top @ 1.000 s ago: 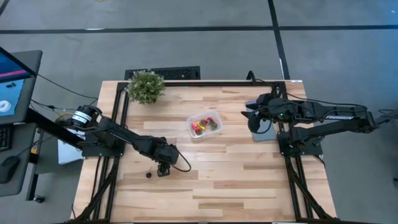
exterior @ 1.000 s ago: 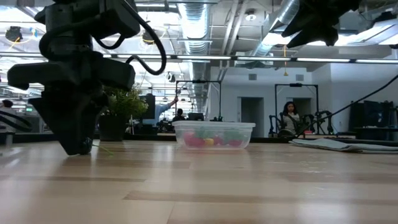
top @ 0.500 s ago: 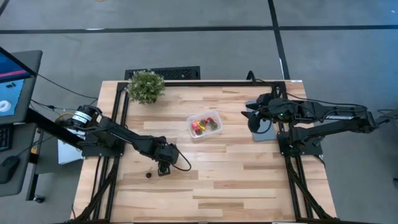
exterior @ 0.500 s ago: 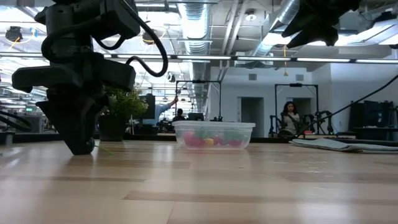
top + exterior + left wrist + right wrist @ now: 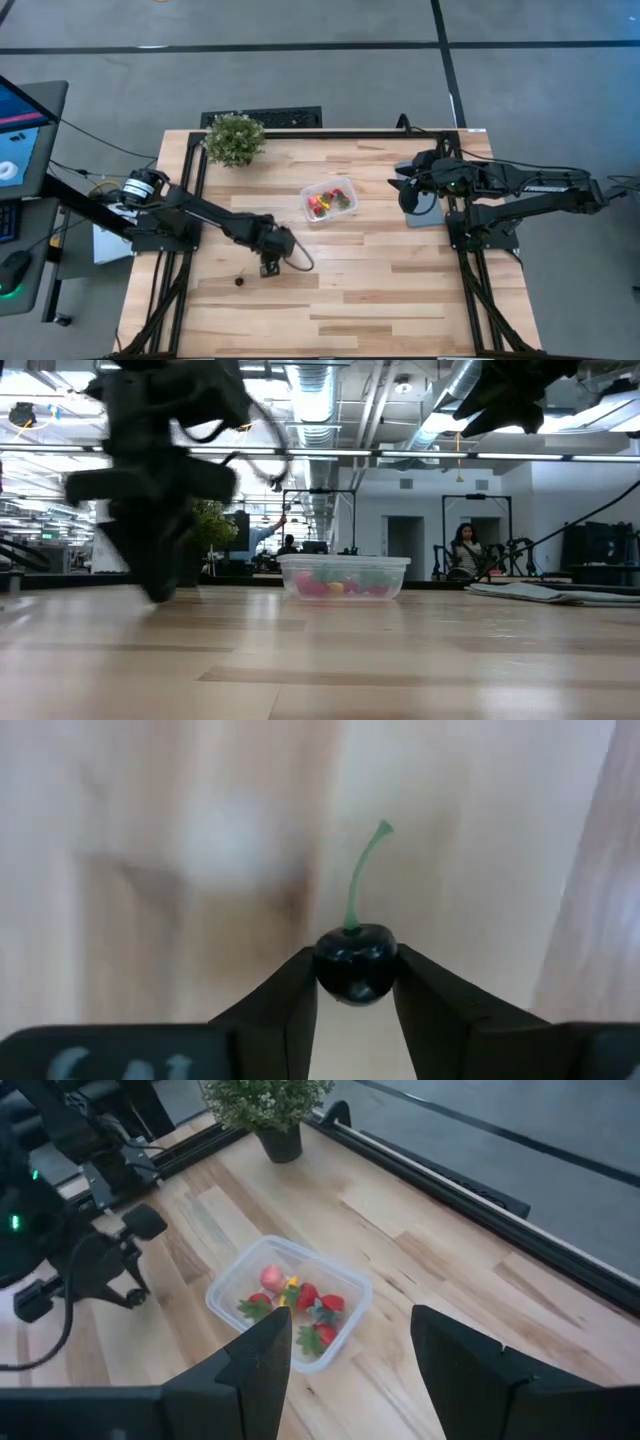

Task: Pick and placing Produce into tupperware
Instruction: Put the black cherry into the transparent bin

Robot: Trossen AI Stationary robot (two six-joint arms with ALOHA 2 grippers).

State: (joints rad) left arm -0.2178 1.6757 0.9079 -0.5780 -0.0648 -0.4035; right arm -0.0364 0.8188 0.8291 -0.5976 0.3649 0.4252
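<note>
left pincer (image 5: pixel 355 982) gripping dark cherry (image 5: pixel 356 961), no legible writing

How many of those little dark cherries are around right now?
2: one dark cherry pinched in the left gripper; another dark berry lying on the table nearby. More may hide inside the tub.

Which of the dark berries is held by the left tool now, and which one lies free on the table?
The dark berry with the green stem is pinched in the left tool. The other dark berry lies alone on the table, beside that tool.
</note>
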